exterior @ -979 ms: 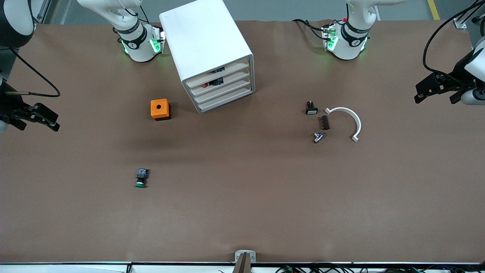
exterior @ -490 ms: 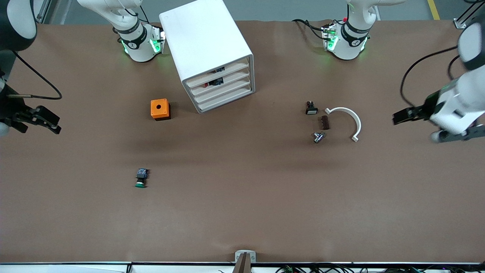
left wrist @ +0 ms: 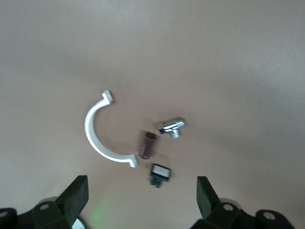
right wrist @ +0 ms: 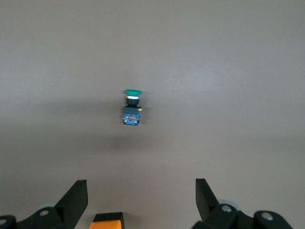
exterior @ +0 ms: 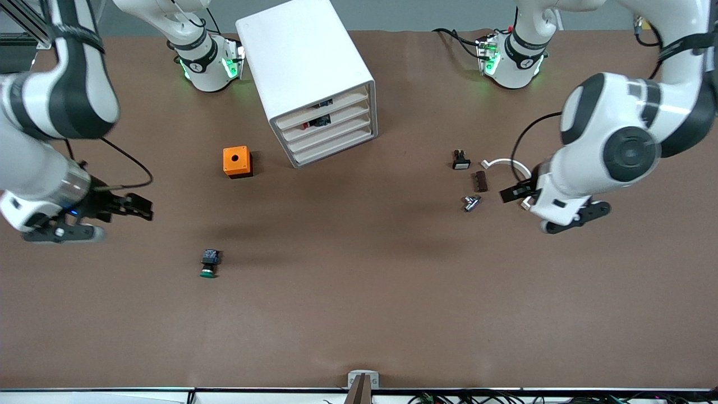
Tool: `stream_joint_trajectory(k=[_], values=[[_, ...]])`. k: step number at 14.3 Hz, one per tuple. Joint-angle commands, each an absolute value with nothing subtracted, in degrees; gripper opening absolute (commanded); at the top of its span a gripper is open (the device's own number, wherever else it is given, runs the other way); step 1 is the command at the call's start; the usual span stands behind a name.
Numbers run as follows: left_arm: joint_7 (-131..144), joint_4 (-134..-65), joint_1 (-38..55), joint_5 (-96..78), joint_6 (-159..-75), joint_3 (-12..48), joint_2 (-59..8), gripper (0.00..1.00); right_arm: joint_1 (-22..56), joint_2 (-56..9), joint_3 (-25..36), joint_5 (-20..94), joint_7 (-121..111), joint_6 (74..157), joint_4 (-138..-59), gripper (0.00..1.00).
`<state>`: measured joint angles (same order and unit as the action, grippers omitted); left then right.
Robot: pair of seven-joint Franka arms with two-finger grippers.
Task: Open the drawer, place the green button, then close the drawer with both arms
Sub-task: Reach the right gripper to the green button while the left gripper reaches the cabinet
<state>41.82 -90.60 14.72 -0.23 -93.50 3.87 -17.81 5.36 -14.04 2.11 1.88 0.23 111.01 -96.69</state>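
1. Left gripper [exterior: 511, 193] hung spread over the curved white clip [exterior: 505, 163], frame right.
2. Right gripper [exterior: 140, 207] hung spread, frame left.
3. Round-capped green button [exterior: 208, 264] lay lower left; slatted drawer [exterior: 331, 136] was shut.

Brown table [exterior: 359, 314] carrying a white cabinet [exterior: 305, 73] between the arm bases. Orange box [exterior: 236, 161] just beside its slatted fronts, toward the right arm's end. Button [exterior: 208, 263] lying alone, nearer the front camera. Toward the left arm's end, clustered: black switch [exterior: 460, 160], brown block [exterior: 481, 181], chrome fitting [exterior: 471, 202], white curved clamp [exterior: 507, 164].
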Motion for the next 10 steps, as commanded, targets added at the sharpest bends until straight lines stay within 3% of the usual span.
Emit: stream_joint_trajectory(k=[1, 5, 10], values=[[53.40, -80.28, 18.35, -2.09, -88.09, 4.04, -26.42, 1.00, 6.41, -18.35, 2.20, 2.81, -0.35, 113.89, -95.98, 1.00], [68.95, -74.89, 22.93, -7.47, -87.72, 4.13, -35.05, 1.00, 7.12, -24.51, 2.29, 6.32, -0.35, 116.10, -95.80, 1.00], [81.63, -74.88, 27.86, -10.54, -87.28, 4.57, -41.91, 0.99, 7.65, -32.51, 2.28, 8.16, -0.09, 121.36, -95.98, 1.00]])
